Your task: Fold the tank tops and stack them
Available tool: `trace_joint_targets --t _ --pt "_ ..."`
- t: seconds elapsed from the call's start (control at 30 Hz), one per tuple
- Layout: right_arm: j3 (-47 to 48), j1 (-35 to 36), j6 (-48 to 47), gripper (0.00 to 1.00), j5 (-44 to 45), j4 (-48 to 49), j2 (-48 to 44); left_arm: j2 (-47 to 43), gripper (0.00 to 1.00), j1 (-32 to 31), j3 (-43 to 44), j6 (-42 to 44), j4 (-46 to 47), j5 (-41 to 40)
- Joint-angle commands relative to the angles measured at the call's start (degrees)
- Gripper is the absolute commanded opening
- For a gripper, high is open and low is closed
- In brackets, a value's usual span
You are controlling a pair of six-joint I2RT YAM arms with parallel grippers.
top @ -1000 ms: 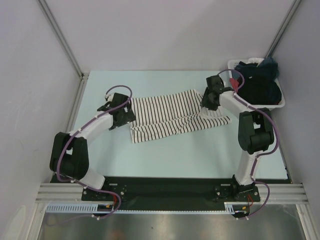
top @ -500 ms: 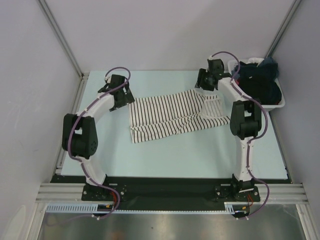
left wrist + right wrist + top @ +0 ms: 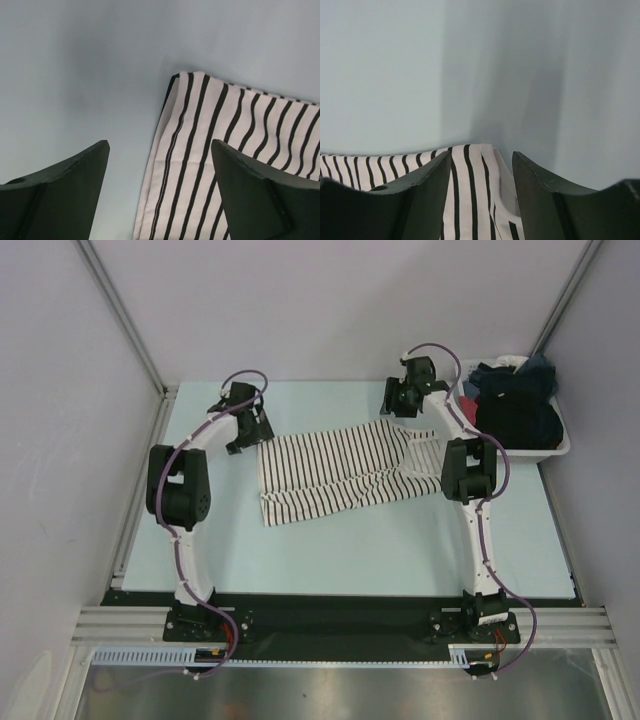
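Striped tank top [image 3: 340, 472] lies flat mid-table [image 3: 400, 550]. Its long axis runs left–right, slightly skewed, with the hem end left and the strap end right.

Left gripper [image 3: 248, 430] hangs over the far-left corner. Jaws are wide with nothing between them, and in the wrist view the corner sits just under the gap.

Right gripper [image 3: 398, 405] is over the far-right corner with jaws moderately parted. The fabric edge shows below the gap, and it doesn't look pinched.

Each arm is nearer its own corner, so the next grab turns on the far edge. A fold toward the near edge looks likely.

Black tank top is probably among the dark clothes [image 3: 515, 412] in the white basket [image 3: 556, 450] at far right — can't single it out.

No labels, brands or readable text.
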Motion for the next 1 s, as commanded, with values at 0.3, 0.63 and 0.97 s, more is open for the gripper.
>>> trace_joint_targets --t 0.3,0.63,0.97 --pt "1.11 -0.66 -0.59 0.51 -3.12 -2.12 1.97 8.30 0.81 0.64 10.44 1.02 -1.77 1.69" --pt "2.78 -1.19 0.38 0.41 -4.70 -2.56 3.91 16.30 0.58 1.52 21.77 2.16 -6.61 2.66" --pt "5.77 -1.54 1.35 0.19 -4.00 -0.36 6.36 19.81 0.32 1.70 26.34 2.69 -8.19 4.06"
